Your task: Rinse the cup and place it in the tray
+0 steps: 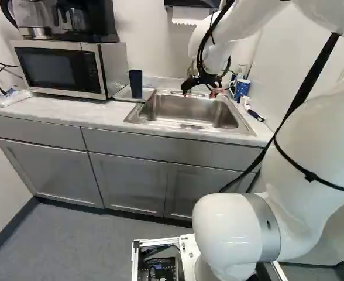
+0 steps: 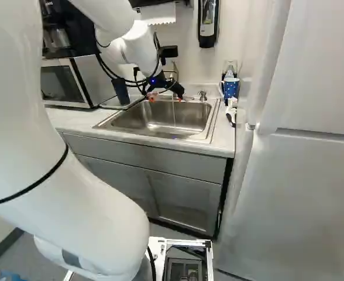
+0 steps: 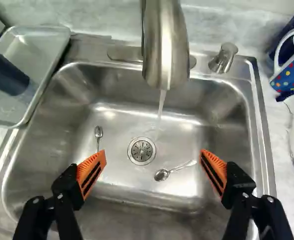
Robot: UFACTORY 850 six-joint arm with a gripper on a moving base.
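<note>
Cup is standing in tray at left, probably light, stiff, slick if wet, best taken mid-wall; gripper is hanging spread, empty.

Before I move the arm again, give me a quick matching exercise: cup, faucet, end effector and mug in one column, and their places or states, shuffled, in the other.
Column 1
1. Cup
2. Faucet
3. End effector
4. Mug

Column 2
A. Open, over the sink
B. Spotted, on the counter beside the sink
C. Dark blue, standing in the tray
D. Turned on and running

Right pairs: 1-C, 2-D, 3-A, 4-B
</note>
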